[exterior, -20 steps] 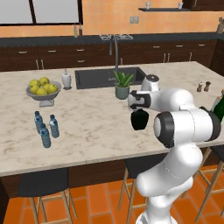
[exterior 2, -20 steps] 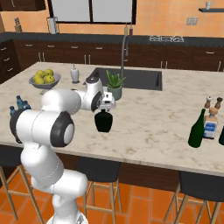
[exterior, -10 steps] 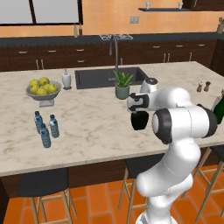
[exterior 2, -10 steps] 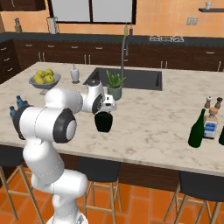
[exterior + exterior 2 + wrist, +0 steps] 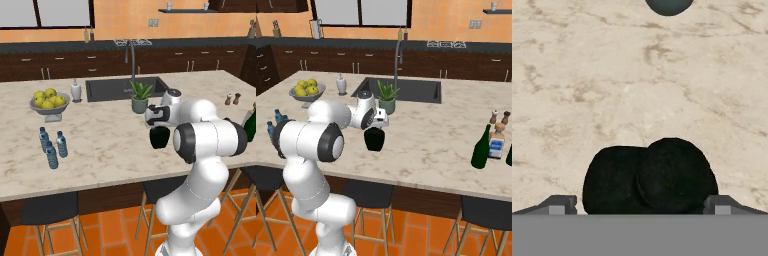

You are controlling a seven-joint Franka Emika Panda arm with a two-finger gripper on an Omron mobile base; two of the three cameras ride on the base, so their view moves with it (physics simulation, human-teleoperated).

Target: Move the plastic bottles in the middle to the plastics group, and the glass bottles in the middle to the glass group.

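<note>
The squat black flask (image 5: 159,139) stands in the middle of the marble island (image 5: 100,130), just in front of a potted plant. My gripper (image 5: 158,124) hangs directly over it, pointing down, open. In the hand view the flask (image 5: 652,175) lies between the two fingertips (image 5: 559,202), with a narrow gap on the left only. The plastics group (image 5: 52,146), small clear bottles with blue labels, stands at the island's left. A tall dark green bottle (image 5: 481,147) stands at the right beside a small blue-labelled bottle (image 5: 496,146).
A potted plant (image 5: 140,97) and the sink (image 5: 120,87) lie behind the flask. A fruit bowl (image 5: 48,102) and white soap dispenser (image 5: 75,91) stand at the back left, two shakers (image 5: 232,98) at the back right. Stools line the near edge.
The arm's elbow has drifted slightly left in the left base view. The hand stays over the flask, jaws still wide. The flask has not moved.
</note>
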